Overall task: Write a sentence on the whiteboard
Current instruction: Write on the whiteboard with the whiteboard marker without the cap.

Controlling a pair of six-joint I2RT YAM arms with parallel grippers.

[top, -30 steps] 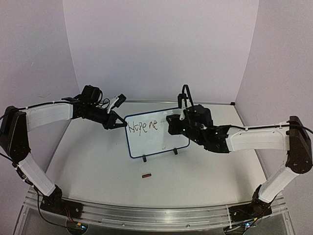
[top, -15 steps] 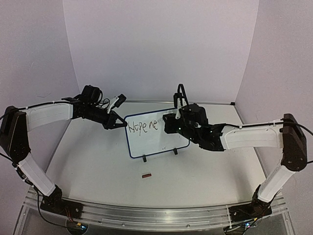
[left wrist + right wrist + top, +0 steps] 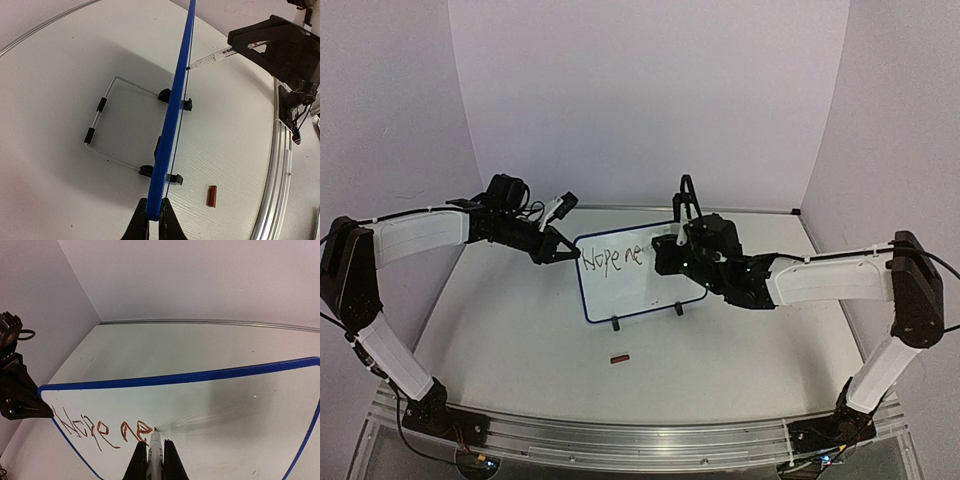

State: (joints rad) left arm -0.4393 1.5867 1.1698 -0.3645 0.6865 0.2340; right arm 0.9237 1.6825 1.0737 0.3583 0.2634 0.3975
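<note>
The whiteboard [image 3: 642,291] stands on its two black feet at the table's middle. Its blue frame [image 3: 172,115] shows edge-on in the left wrist view. My left gripper [image 3: 566,253] [image 3: 154,217] is shut on the frame's left edge. The sentence [image 3: 610,258] [image 3: 102,427] reads "Hope ne" in thin reddish-brown letters at the board's upper left. My right gripper [image 3: 666,257] [image 3: 155,456] is shut on a white marker [image 3: 155,447] [image 3: 212,57]. The marker's tip touches the glossy board [image 3: 230,405] just right of the last "e".
A small red-brown marker cap [image 3: 619,358] [image 3: 212,196] lies on the table in front of the board. A wire stand [image 3: 102,127] props the board from behind. Walls close in the back and sides, and a metal rail [image 3: 640,440] runs along the near edge.
My right arm has moved a little to the left, bringing the marker tip up to the end of "ne". The writing and the left gripper look unchanged.
</note>
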